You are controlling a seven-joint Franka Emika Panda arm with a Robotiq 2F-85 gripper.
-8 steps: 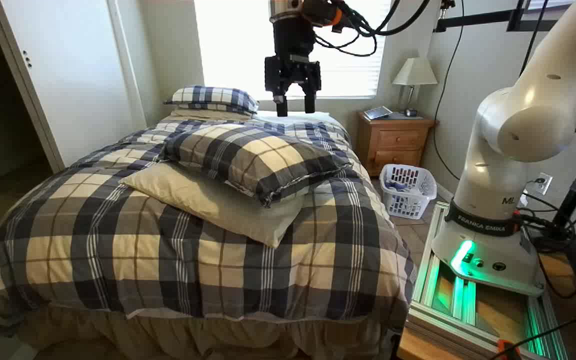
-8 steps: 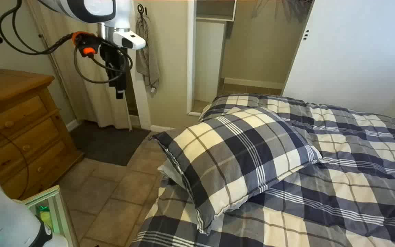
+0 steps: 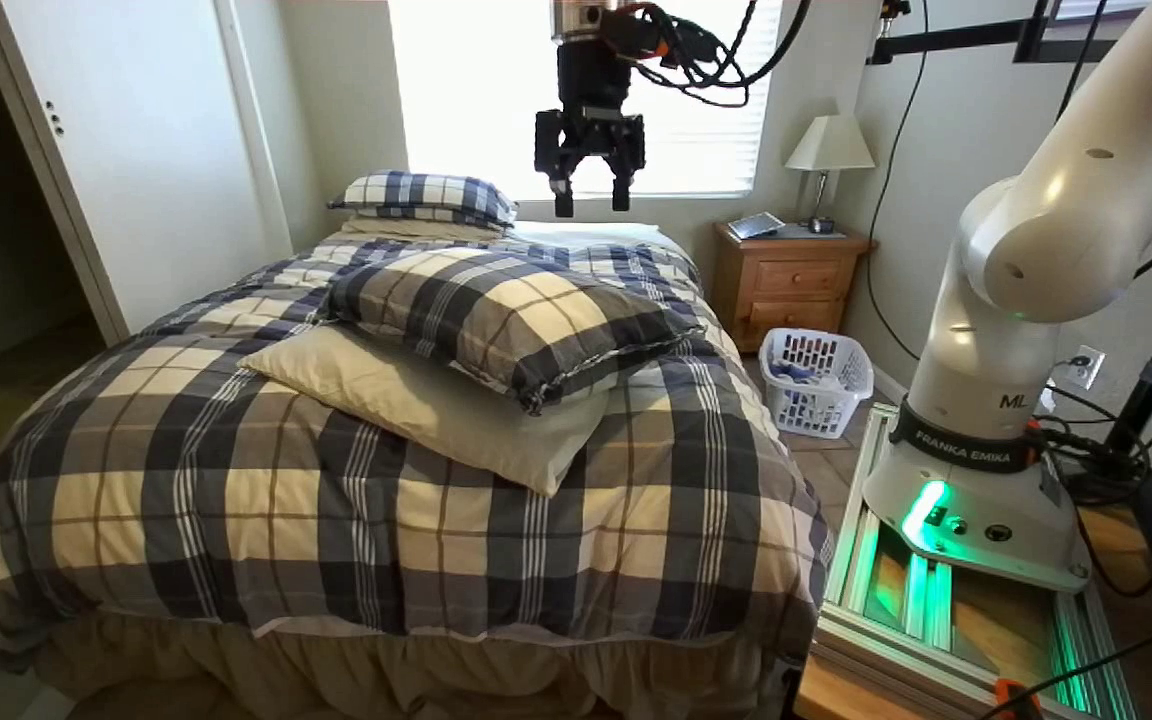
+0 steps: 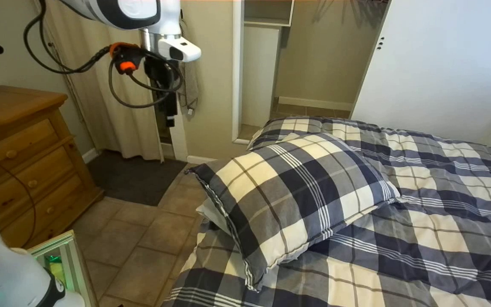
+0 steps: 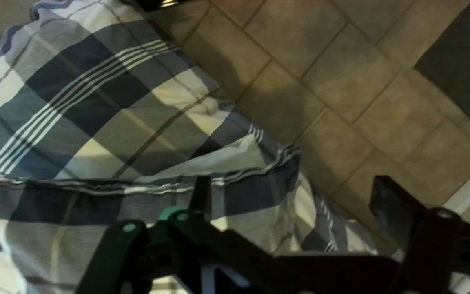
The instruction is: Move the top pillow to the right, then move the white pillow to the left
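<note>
The rectangular navy-grey-white plaid cloth pillow [image 3: 514,315] lies below the black two-fingered gripper [image 3: 593,205] — jaws apart — one corner [image 5: 280,173] seemingly nearest.

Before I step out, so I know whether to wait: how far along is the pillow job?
Done: apparently nothing yet; the top pillow lies across the white pillow, covering part of it.
In hand: nothing; the gripper hangs open and empty in the air, apart from both.
Remaining: both moves, it seems: the top pillow to the right, then the white pillow to the left.
</note>
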